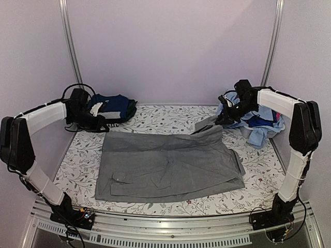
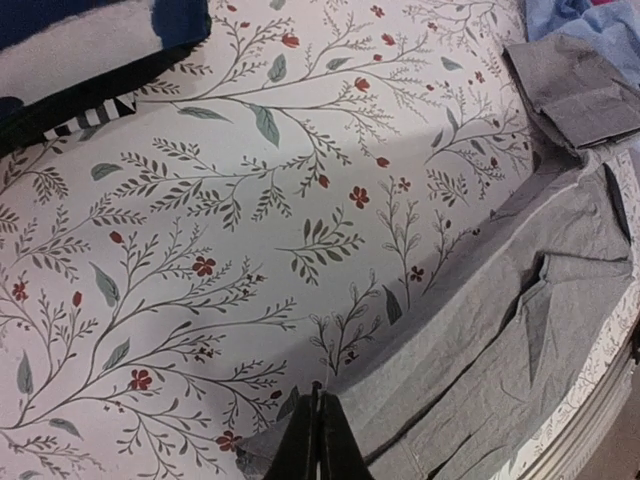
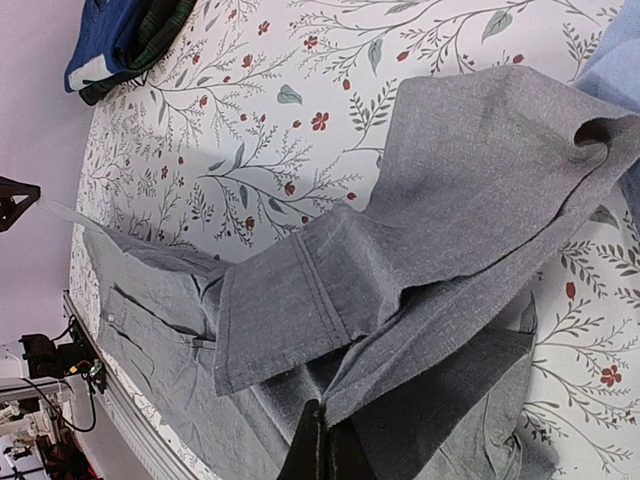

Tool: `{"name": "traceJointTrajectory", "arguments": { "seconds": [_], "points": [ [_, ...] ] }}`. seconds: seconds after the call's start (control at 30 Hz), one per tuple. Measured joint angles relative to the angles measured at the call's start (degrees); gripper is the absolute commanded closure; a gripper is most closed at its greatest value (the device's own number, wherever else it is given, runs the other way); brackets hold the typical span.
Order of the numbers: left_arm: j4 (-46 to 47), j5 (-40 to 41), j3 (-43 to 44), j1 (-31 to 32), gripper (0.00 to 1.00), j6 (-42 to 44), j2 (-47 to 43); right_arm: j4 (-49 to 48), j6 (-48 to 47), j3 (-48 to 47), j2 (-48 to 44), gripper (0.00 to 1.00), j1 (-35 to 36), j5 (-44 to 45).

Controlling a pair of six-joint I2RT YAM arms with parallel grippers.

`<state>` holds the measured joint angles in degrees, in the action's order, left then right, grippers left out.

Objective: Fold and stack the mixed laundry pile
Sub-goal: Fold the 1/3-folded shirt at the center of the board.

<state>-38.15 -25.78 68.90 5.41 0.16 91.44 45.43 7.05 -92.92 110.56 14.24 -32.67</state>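
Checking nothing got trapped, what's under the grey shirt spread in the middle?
Only the floral sheet shows around the grey shirt, which lies spread on it. Anything beneath the cloth itself is covered and cannot be seen.

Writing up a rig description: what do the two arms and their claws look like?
The left arm and right arm share white links, bulky black joints and loose black cables. The left claw and right claw are narrow, black and two-fingered.
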Motion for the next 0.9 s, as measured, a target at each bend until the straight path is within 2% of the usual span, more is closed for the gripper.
{"name": "traceJointTrajectory", "arguments": {
  "seconds": [0.13, 0.47, 0.53, 0.57, 0.63, 0.7, 0.9],
  "points": [
    [-2.01, 2.8, -1.77, 4.46, 1.0, 2.73, -3.04, 0.68, -0.42, 5.51, -4.48, 1.0, 0.22, -0.11],
    [-11.8, 12.5, -3.63, 12.72, 0.99, 6.64, -2.71, 1.79, -0.87, 18.53, -11.15, 1.0, 2.01, -0.07],
    [-14.05, 14.23, -3.13, 13.44, 0.81, 7.1, -2.34, 1.81, -1.09, 19.98, -11.65, 1.0, 2.45, -0.04],
    [-15.43, 15.12, -2.45, 13.79, 0.78, 7.52, -2.01, 1.81, -1.18, 20.59, -11.76, 1.0, 2.67, -0.04],
    [-18.12, 17.25, -0.31, 14.53, 0.76, 7.85, -1.01, 1.92, -1.62, 21.73, -11.82, 1.0, 3.02, 0.02],
    [-19.71, 19.3, 1.29, 15.13, 0.67, 8.24, -0.26, 2.19, -2.08, 22.36, -11.82, 1.0, 3.37, 0.09],
    [-21.57, 22.95, 4.17, 15.47, 0.55, 7.69, 0.09, 2.01, -3.39, 24.59, -11.78, 1.0, 5.51, -0.7]
  ]
}}
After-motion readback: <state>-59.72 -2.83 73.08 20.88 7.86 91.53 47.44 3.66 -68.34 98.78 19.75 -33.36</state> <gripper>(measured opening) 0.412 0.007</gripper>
